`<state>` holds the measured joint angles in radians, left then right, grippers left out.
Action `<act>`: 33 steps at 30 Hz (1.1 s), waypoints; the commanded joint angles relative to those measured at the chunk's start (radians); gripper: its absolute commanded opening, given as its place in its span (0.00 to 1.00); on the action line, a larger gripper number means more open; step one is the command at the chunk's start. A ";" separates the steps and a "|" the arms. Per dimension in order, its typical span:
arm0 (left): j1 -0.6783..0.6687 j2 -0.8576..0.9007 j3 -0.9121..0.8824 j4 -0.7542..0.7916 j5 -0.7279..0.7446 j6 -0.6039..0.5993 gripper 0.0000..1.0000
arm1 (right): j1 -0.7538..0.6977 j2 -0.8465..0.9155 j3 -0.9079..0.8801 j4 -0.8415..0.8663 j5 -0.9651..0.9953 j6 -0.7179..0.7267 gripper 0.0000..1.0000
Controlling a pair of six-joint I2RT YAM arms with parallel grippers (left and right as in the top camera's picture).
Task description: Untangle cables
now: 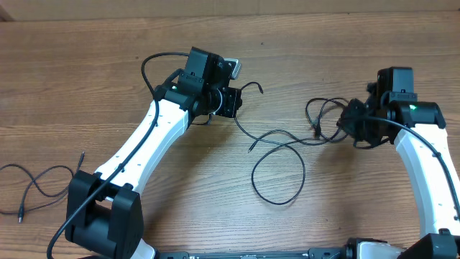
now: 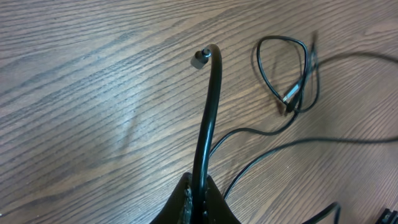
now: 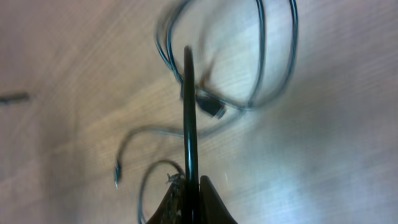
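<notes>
Pinching a thin black cord (image 2: pixel 208 118), my left gripper (image 2: pixel 199 194) is closed all the way, its two fingers pressed together on the cord with no gap showing. The cord rises out of the fingers and curves over to a small plug tip (image 2: pixel 200 58) that hangs above the wooden table (image 1: pixel 108 43). My right gripper (image 3: pixel 189 190) is closed just as tightly on another stretch of cord (image 3: pixel 188 106), which runs straight out from between its fingers. That view is blurred, so finer detail is lost. From overhead, my left gripper sits left of centre toward the far side. My right gripper sits at the right, at the edge of a small tangle of loops (image 1: pixel 325 114). Between the two grippers the cables trail across the table, with one large open loop (image 1: pixel 277 173) lying on the nearer side. I cannot tell whether both grippers hold the same cord. A separate cable (image 1: pixel 39 181) lies loose at the near left edge, well apart from the rest and beside my left arm's base (image 1: pixel 104 216).
</notes>
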<state>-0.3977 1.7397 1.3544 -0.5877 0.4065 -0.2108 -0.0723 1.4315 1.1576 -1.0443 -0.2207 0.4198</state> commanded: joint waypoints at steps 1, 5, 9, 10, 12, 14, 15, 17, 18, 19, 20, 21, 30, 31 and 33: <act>0.006 -0.001 0.009 0.000 -0.006 -0.014 0.04 | 0.000 -0.009 0.018 -0.048 -0.038 0.021 0.04; 0.006 -0.001 0.009 0.000 -0.006 -0.014 0.04 | 0.006 -0.009 0.018 -0.105 0.209 0.111 0.04; 0.006 -0.001 0.009 0.000 -0.006 -0.014 0.04 | 0.008 -0.009 0.018 -0.086 0.419 0.159 0.04; 0.006 -0.001 0.009 0.000 -0.006 -0.014 0.04 | 0.008 -0.009 0.018 -0.067 0.454 0.159 0.04; 0.006 -0.001 0.009 0.000 -0.006 -0.014 0.04 | 0.008 -0.010 0.018 -0.035 0.492 0.160 0.04; 0.006 -0.001 0.009 -0.003 -0.007 -0.014 0.04 | 0.008 -0.011 0.018 0.005 0.500 0.160 0.04; 0.006 -0.001 0.009 -0.003 -0.006 -0.014 0.04 | 0.008 -0.011 0.018 0.023 0.500 0.160 0.04; 0.006 -0.001 0.009 -0.004 -0.007 -0.014 0.04 | 0.008 -0.015 0.018 0.066 0.462 0.152 0.04; 0.006 -0.001 0.009 -0.003 -0.006 -0.014 0.04 | 0.008 -0.016 0.018 0.080 0.409 0.135 0.04; 0.006 -0.001 0.009 -0.003 -0.007 -0.014 0.04 | 0.008 -0.018 0.018 0.098 0.317 0.091 0.04; 0.006 -0.001 0.009 -0.003 -0.007 -0.014 0.04 | 0.008 -0.018 0.018 0.112 0.229 0.045 0.04; 0.006 -0.001 0.009 -0.003 -0.008 -0.014 0.04 | 0.012 -0.018 0.018 0.125 0.121 -0.008 0.04; 0.060 -0.001 0.010 0.002 -0.083 -0.228 0.04 | 0.214 -0.018 0.018 0.158 -0.294 -0.245 0.04; 0.072 -0.001 0.010 0.006 -0.052 -0.247 0.04 | 0.246 -0.018 0.018 0.162 -0.294 -0.256 0.04; 0.098 -0.001 0.010 0.026 0.070 -0.255 0.04 | 0.306 -0.018 0.018 0.183 -0.290 -0.273 0.04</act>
<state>-0.3470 1.7397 1.3544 -0.5858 0.3477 -0.3664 0.1471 1.4315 1.1576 -0.8848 -0.4244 0.2279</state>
